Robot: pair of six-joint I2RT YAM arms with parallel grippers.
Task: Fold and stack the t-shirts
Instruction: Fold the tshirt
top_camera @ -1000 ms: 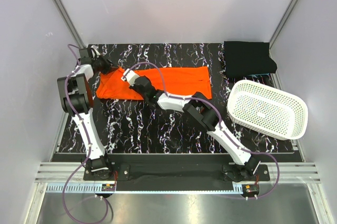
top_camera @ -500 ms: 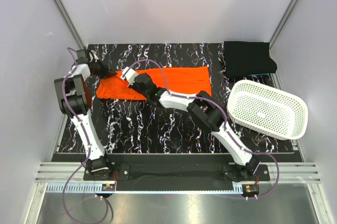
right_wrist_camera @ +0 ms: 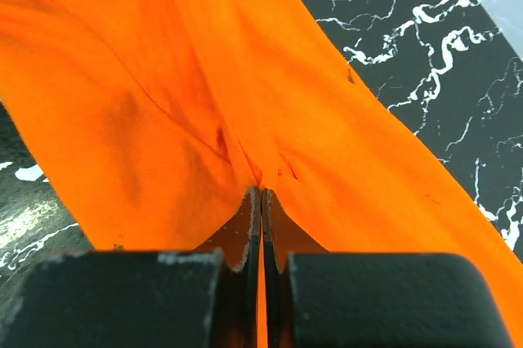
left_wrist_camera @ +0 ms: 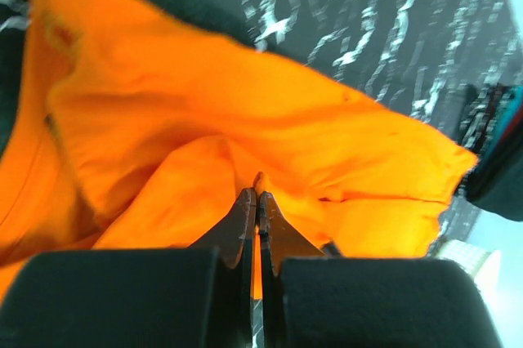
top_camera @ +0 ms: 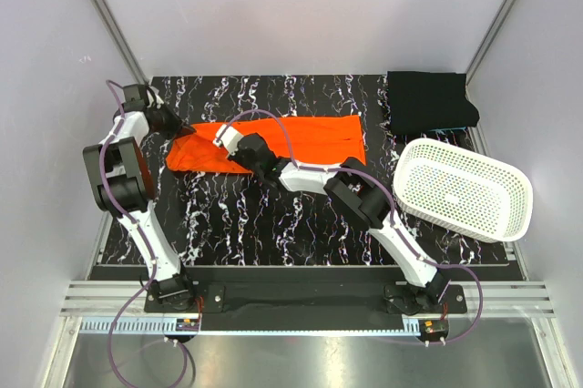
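Left wrist view: my left end effector is closed tight on a pinch of the orange t-shirt, with cloth bunched up around the tips.
Right wrist view: my right end effector is likewise clamped on a ridge of the same fabric, which creases in toward the grip.
Orange t-shirt: from above it lies as a long strip across the far middle of the table; both grips sit at its left end, close together.
Black t-shirt: folded in the far right corner, just behind the white basket.
Step in hand: I judge this the crosswise fold of the orange one, its left end taken up.
Next move: I'd release both grips at the left end, then close them on the cloth there again.
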